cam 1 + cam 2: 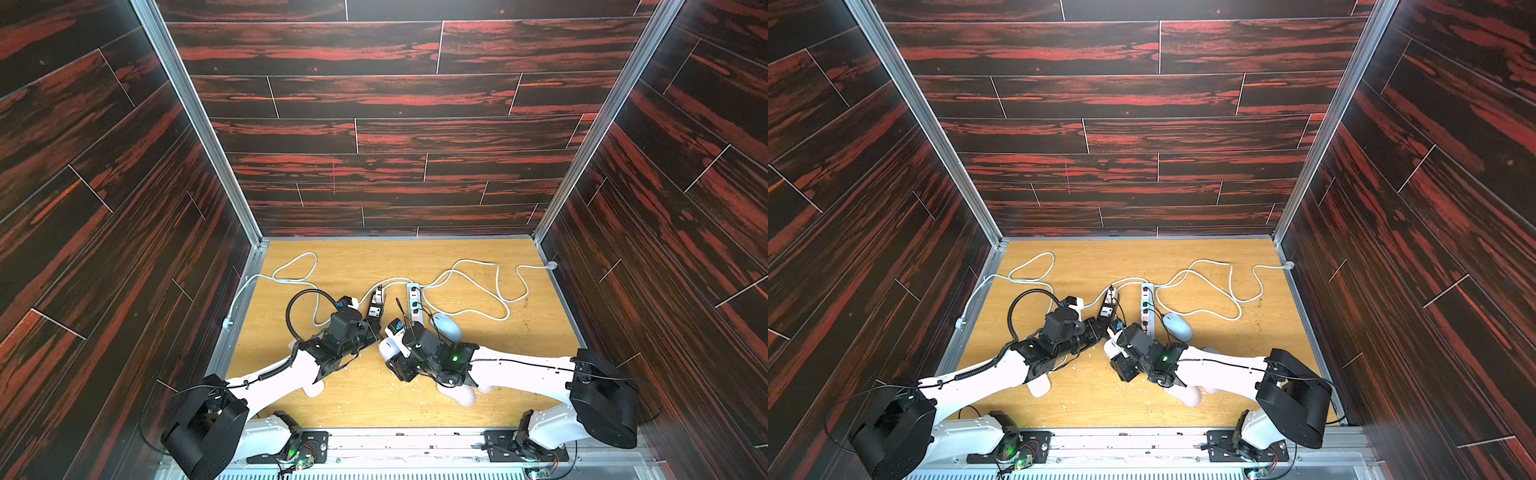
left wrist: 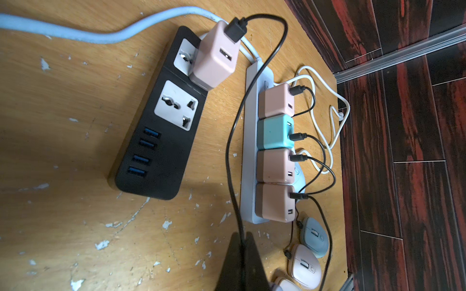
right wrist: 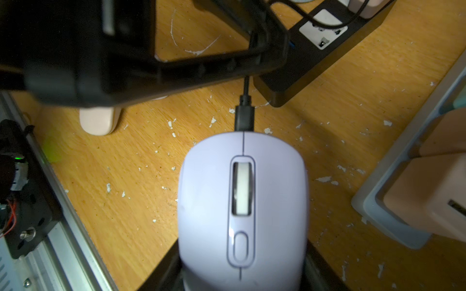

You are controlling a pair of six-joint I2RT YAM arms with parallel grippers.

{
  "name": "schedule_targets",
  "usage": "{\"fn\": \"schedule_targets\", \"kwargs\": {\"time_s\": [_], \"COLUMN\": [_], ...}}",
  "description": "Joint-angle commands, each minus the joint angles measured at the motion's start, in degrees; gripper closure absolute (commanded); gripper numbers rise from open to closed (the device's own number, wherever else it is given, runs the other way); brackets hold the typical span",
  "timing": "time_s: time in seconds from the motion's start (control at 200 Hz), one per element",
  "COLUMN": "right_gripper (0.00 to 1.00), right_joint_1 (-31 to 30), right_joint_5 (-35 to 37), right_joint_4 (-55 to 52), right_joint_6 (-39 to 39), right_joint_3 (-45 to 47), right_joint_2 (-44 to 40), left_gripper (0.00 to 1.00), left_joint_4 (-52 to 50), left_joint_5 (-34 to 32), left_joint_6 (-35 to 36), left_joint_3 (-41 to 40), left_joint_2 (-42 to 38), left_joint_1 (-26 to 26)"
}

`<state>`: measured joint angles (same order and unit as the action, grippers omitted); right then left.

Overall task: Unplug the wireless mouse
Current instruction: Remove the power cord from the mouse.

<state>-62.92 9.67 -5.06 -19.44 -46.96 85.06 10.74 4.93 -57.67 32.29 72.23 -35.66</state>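
Two grips: left claw (image 2: 242, 245) pinches black cable (image 2: 228, 151), right claw (image 3: 242, 272) clasps lilac mouse (image 3: 209, 189).

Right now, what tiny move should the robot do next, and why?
Probably pull the left gripper straight back from the mouse. It is shut on the cable just behind the plug, which sits in the mouse's front, and the right gripper grips the mouse to brace it.

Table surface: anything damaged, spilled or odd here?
Yes. The wooden table is worn: white chips and flecks are scattered across it, and a curved white scratch shows near the black power strip. Nothing looks spilled.
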Motion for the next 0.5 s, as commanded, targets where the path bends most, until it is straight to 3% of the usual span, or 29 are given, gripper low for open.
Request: {"fn": "schedule_targets", "kwargs": {"time_s": [0.0,0.491], "right_gripper": [0.81,0.92], "right_joint_1": [-0.58,-5.33], "right_joint_5": [0.23,3.07], "right_joint_4": [0.67,-4.04], "right_joint_6": [-0.18,-8.22], "right_joint_3": [0.47,-0.32], "right_joint_2": [-1.55,1.74], "left_gripper": [1.0,1.0], "left_joint_4": [-1.12,-6.17], "left_joint_5": [-1.46,-8.52], "left_joint_6": [0.78,2.63], "left_joint_3": [1.57,3.16], "left_joint_2": [-0.35,-6.69], "left_joint_1": [-0.06,0.13]}}
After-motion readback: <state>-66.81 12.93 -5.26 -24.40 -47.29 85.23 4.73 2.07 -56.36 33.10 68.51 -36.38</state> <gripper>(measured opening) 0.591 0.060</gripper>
